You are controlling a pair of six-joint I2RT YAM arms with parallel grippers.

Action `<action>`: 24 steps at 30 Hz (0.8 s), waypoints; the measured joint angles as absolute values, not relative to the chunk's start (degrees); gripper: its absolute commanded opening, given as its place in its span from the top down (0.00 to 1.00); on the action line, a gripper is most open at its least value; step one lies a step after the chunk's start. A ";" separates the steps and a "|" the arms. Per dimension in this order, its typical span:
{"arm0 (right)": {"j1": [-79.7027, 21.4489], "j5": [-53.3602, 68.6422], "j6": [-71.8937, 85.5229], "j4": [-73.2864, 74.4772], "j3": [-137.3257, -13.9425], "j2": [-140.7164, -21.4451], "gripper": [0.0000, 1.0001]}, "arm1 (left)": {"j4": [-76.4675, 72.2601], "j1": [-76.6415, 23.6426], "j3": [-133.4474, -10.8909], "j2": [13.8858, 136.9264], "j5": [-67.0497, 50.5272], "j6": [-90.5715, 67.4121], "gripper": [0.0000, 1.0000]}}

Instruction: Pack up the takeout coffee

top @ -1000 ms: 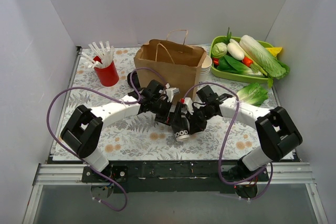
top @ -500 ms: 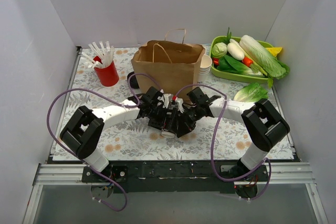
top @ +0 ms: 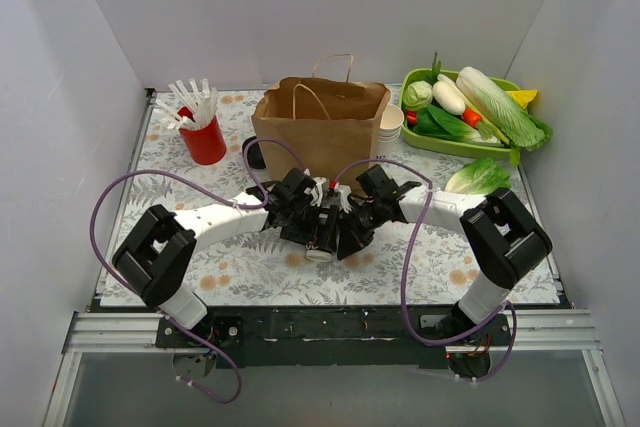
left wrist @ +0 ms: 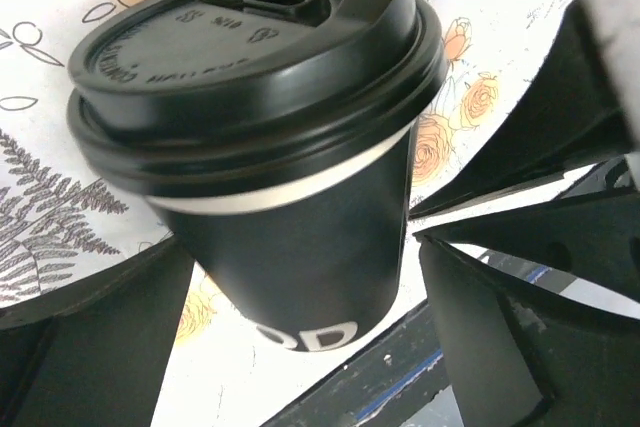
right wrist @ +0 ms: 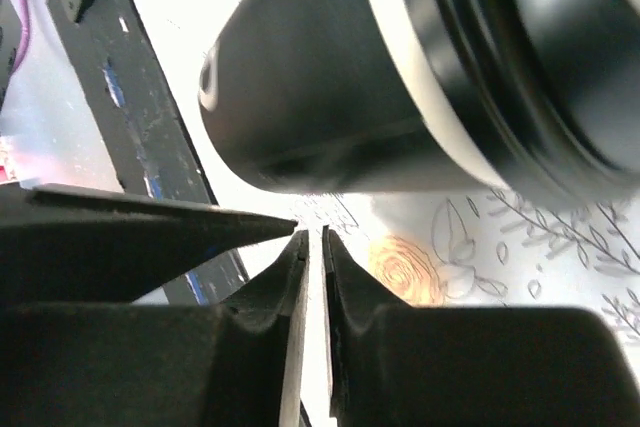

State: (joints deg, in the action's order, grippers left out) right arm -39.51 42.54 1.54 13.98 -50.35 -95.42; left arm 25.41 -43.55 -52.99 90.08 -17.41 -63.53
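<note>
Black-lidded coffee cup (left wrist: 300, 147) between the left gripper's (left wrist: 300, 242) wide-open fingers, just beyond the right gripper's (right wrist: 312, 247) almost-touching fingertips.

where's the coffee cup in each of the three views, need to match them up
Top external: the coffee cup is just below centre, mostly hidden, with only its pale base showing.
Left wrist: it fills the middle, with its black lid at the top.
Right wrist: it lies across the upper half, lid toward the right.
Shared landmark: the floral tablecloth beneath it.
</note>
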 measured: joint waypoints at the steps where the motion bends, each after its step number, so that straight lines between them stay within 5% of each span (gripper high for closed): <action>1: -39.31 42.24 1.15 15.00 -50.46 -95.33 0.78 | 25.30 -43.77 -52.99 90.28 -16.51 -63.81 0.05; 4: -37.76 40.69 -0.80 18.74 -50.68 -94.17 0.59 | 25.34 -44.42 -52.99 90.98 -14.70 -64.55 0.07; 7: -33.95 39.88 -3.84 20.53 -51.86 -90.17 0.51 | 27.62 -45.12 -52.84 92.16 -13.28 -65.17 0.08; 15: -28.71 38.24 -11.94 24.91 -55.51 -79.02 0.48 | 27.90 -45.45 -52.90 92.14 -12.43 -65.60 0.17; 19: -28.73 38.28 -13.89 27.33 -55.61 -76.38 0.47 | 28.05 -45.50 -52.90 92.51 -12.51 -65.65 0.37; 24: -28.73 37.34 -16.75 30.00 -55.61 -75.07 0.39 | 28.29 -45.56 -52.90 92.53 -12.93 -65.39 0.46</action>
State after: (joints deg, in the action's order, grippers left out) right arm -28.73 37.34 -16.75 30.00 -55.61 -75.07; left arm 28.29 -45.56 -52.90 92.53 -12.93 -65.39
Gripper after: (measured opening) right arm 0.548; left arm 0.679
